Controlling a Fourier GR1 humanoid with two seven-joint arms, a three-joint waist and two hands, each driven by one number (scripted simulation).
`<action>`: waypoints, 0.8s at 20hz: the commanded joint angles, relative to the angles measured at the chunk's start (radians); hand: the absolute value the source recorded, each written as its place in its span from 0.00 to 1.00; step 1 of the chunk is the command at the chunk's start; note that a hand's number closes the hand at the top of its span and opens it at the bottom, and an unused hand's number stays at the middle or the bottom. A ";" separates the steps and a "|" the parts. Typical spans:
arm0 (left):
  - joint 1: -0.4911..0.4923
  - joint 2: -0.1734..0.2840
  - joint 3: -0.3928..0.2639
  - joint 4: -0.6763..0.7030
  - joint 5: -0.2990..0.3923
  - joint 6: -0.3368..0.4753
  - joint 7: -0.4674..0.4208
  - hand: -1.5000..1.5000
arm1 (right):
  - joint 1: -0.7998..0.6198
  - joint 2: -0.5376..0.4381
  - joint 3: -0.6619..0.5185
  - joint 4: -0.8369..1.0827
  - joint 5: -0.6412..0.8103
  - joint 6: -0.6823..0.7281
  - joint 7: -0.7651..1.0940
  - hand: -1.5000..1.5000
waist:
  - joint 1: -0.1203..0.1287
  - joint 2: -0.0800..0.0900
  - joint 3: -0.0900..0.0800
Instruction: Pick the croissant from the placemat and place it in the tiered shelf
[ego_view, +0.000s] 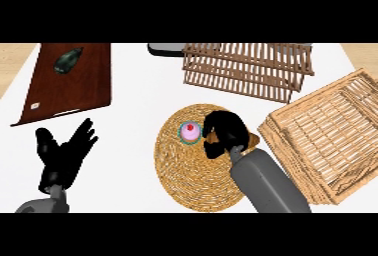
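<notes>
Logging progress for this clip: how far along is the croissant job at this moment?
Early stage. Done: the right hand has reached the round woven placemat, beside a pink cupcake. In hand: its fingers curl over the brown croissant, which sits on the mat, not lifted. Left: lifting it and carrying it to the slatted tiered shelf. The left hand rests open.

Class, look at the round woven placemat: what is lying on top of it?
On the placemat sits a small cupcake with pink topping. The right hand curls over a brown croissant; only its edge shows, the rest is covered.
</notes>
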 joint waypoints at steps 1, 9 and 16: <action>-0.016 0.018 0.021 0.040 0.019 -0.032 0.017 0.50 | -0.066 0.017 0.141 -0.025 -0.087 -0.104 0.164 1.00 | 0.015 0.010 0.000; -0.032 -0.020 -0.009 0.024 -0.008 0.009 0.044 0.50 | -0.295 0.018 0.242 -0.188 -0.136 -0.272 0.528 1.00 | 0.009 0.004 -0.001; -0.004 0.003 0.010 0.015 0.003 -0.013 0.036 0.50 | -0.523 0.018 0.159 -0.313 0.049 -0.252 0.780 1.00 | -0.006 -0.002 -0.001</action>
